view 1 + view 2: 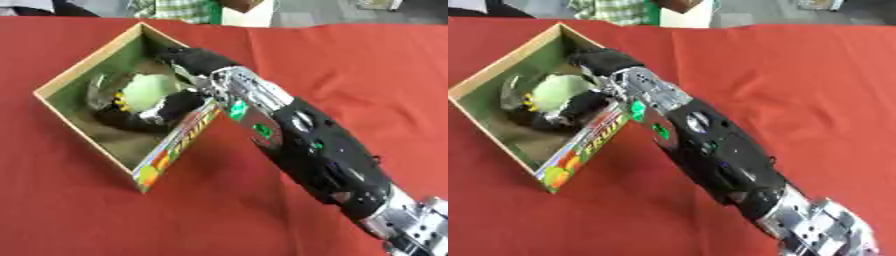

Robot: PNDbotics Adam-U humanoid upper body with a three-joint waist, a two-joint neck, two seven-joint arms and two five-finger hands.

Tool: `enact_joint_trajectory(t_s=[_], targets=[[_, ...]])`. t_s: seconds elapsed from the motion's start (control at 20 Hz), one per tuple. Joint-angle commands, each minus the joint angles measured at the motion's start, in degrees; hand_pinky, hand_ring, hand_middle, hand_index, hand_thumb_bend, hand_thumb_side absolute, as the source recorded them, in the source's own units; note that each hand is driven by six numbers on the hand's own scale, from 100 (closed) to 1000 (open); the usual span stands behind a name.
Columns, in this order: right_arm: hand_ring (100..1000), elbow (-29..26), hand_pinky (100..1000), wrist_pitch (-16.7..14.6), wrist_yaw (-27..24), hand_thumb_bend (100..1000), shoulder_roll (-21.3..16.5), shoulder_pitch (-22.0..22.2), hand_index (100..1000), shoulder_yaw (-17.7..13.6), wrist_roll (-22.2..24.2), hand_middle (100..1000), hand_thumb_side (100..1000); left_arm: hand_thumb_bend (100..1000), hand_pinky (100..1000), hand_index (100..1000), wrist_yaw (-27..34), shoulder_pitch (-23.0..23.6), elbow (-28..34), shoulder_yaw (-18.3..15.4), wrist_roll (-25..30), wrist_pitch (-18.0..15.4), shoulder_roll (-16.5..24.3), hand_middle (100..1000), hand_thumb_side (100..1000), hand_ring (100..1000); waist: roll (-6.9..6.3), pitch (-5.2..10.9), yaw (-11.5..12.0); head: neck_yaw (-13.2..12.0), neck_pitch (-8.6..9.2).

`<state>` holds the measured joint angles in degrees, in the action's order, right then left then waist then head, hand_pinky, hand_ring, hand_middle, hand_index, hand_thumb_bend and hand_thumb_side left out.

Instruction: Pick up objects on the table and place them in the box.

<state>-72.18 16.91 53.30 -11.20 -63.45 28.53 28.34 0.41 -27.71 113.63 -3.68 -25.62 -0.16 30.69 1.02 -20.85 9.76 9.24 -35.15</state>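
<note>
Left eye view: robot hand [166, 107] curled round pale green object [144, 90]

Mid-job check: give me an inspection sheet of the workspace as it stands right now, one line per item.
Surface: red tablecloth, no loose objects seen on it.
Job's things: open box with a fruit-printed side; a pale green round object sits inside it.
Clutter: nothing seen.
Hands: right hand reaches into the box, fingers curled round the green object; left hand not in view.
Cables: nothing seen.
Surroundings: a person in a checked garment at the far edge, not touching anything.
</note>
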Motion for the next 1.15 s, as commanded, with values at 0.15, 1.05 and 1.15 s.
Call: enact_joint_trajectory(t_s=[0.15,1.05,1.15], targets=[[1000,-3.5,1000,0.3,-1.0,839,-0.5,-1.5,1000,-1.3,0.3,1000,832,100,664,893,0.1,-0.6,1.0,-0.4,0.0,0.0,0.7,875,799,877,-0.44,1.66,0.1,0.2,0.87],[1000,-21.9,994,1.0,-12.2,650,-13.9,1.0,1000,-9.9,-2.2,1000,895,100,665,894,-0.5,0.5,1.0,-1.0,-0.8,0.2,1.5,876,795,878,-0.52,3.14,-2.2,-3.7,-0.59],[1000,-24.6,972,1.9,-13.8,468,-15.8,2.2,1000,-11.4,-3.4,1000,929,100,664,894,-0.6,0.7,1.0,-1.1,-0.9,0.3,1.5,876,795,878,-0.67,3.21,-2.5,-4.1,-0.96]])
